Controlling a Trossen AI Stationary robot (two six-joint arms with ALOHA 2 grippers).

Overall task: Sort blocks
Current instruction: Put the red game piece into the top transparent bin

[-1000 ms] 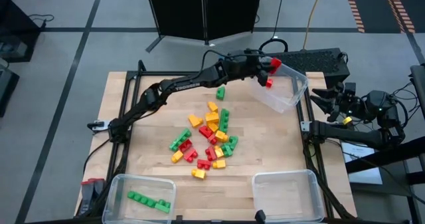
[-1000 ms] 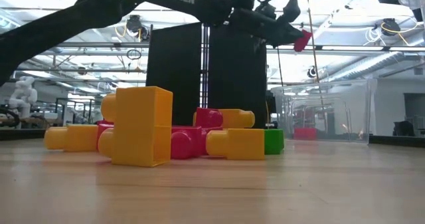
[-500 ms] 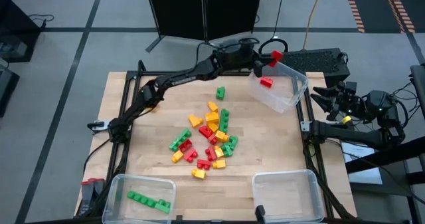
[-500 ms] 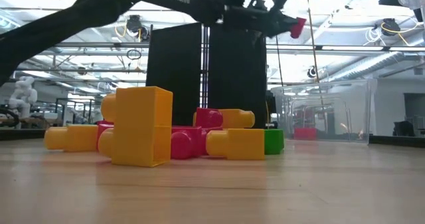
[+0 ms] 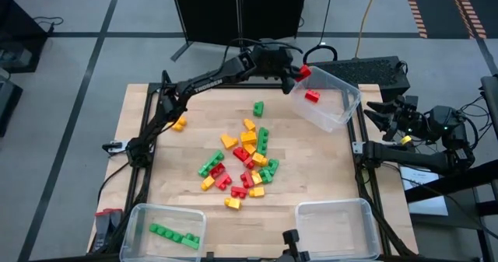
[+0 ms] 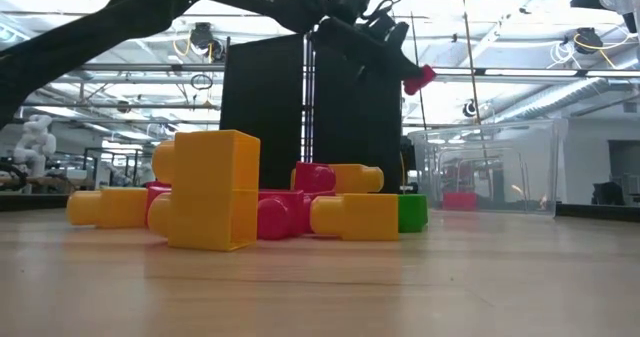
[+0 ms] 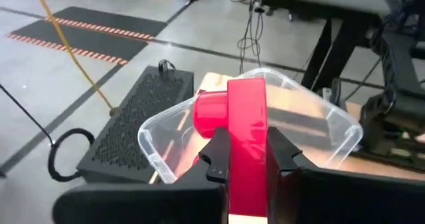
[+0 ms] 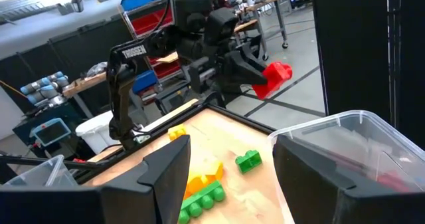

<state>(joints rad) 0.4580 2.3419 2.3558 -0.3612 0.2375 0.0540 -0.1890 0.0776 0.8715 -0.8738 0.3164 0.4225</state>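
My left gripper (image 5: 298, 73) is raised over the table's far edge, just left of the tilted clear bin (image 5: 336, 113), and is shut on a red block (image 7: 246, 114). The same block (image 6: 420, 78) shows high in the low view. Another red block (image 5: 312, 96) lies inside that bin. A heap of red, green and yellow-orange blocks (image 5: 245, 161) lies mid-table, with a single green block (image 5: 257, 107) beyond it and a yellow-orange one (image 5: 180, 124) at the left. My right gripper (image 8: 242, 177) waits open past the table's right edge. My left gripper pinches the red block's two flat sides (image 7: 247, 147) between its two fingers (image 7: 214, 159). The fingers come nearly level, tipped slightly down, from the table's left. The block stands out past the fingertips, lifted clear of the table and the bin, with one stud (image 7: 207, 114) to the side.
Two clear bins stand at the near edge: the left one (image 5: 138, 215) holds green blocks, and the right one (image 5: 336, 227) shows none. A black cabinet (image 5: 233, 9) stands behind the table. Bare wood lies left and right of the heap.
My left gripper has drawn back toward the table's left along the far edge, away from over the tilted bin, and its wrist has rolled. The red block has turned with it and stays pinched. The arm's swing has uncovered the yellow-orange block at the left.
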